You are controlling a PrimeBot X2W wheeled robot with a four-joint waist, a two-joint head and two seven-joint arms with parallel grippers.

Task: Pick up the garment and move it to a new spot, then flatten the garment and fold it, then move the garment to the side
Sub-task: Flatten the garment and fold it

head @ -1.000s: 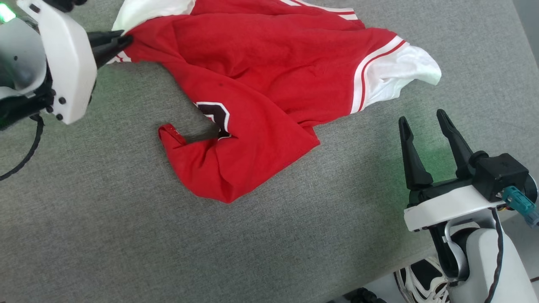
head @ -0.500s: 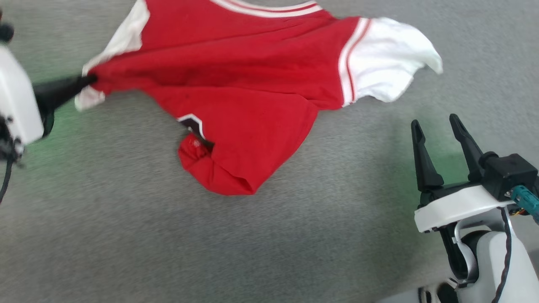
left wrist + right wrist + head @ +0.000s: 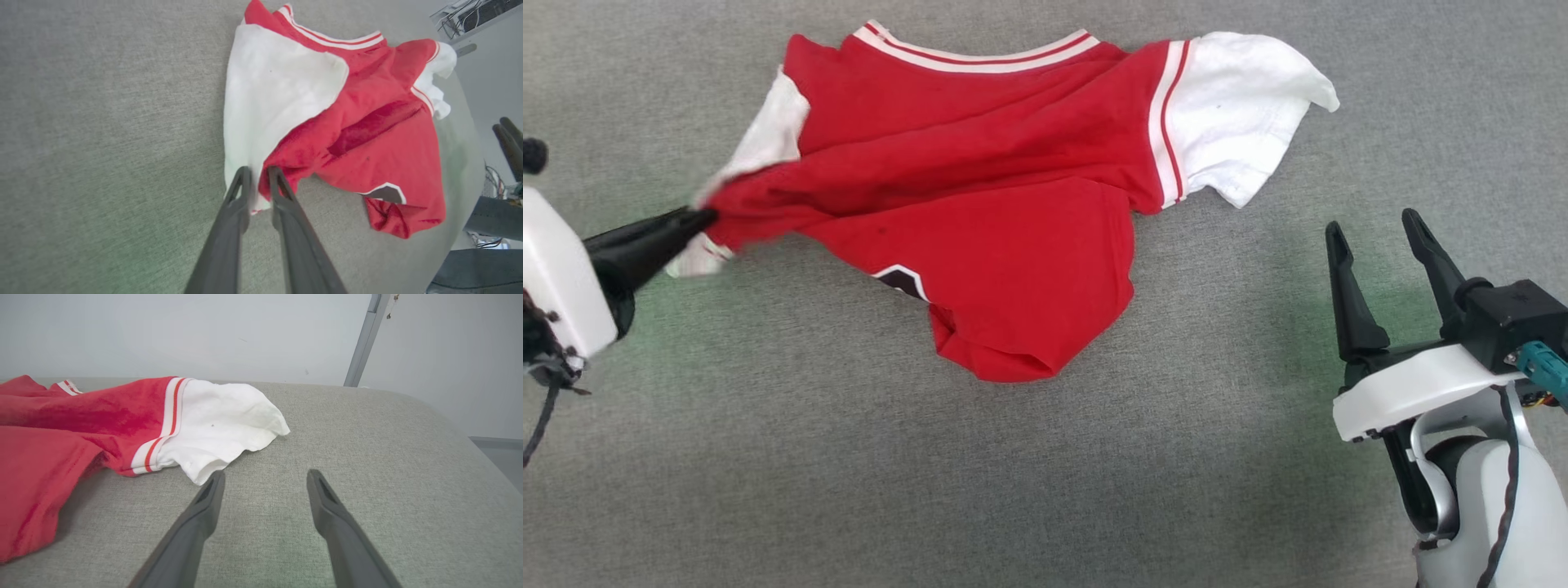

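Note:
The garment (image 3: 980,204) is a red shirt with white sleeves and striped trim, lying rumpled on the grey tabletop (image 3: 849,474). Its lower part is folded under, and a bit of black print shows. My left gripper (image 3: 704,217) sits at its left end, jaws nearly together, pinching the sleeve edge, which is drawn out to a point. In the left wrist view, white and red cloth of the garment (image 3: 367,134) runs between the tips of that gripper (image 3: 256,173). My right gripper (image 3: 1376,229) stands open on the right, apart from the white sleeve (image 3: 220,416), with nothing between the jaws of this gripper (image 3: 265,477).
The grey tabletop's rounded right edge (image 3: 470,437) falls away beyond the right gripper, with a pale wall and a metal post (image 3: 359,347) behind. Cables and dark furniture (image 3: 486,212) lie past the table's edge in the left wrist view.
The head view has shifted. My left gripper has dragged the garment by its left sleeve, stretching it out, and the lower hem has tucked under. The right gripper stays open.

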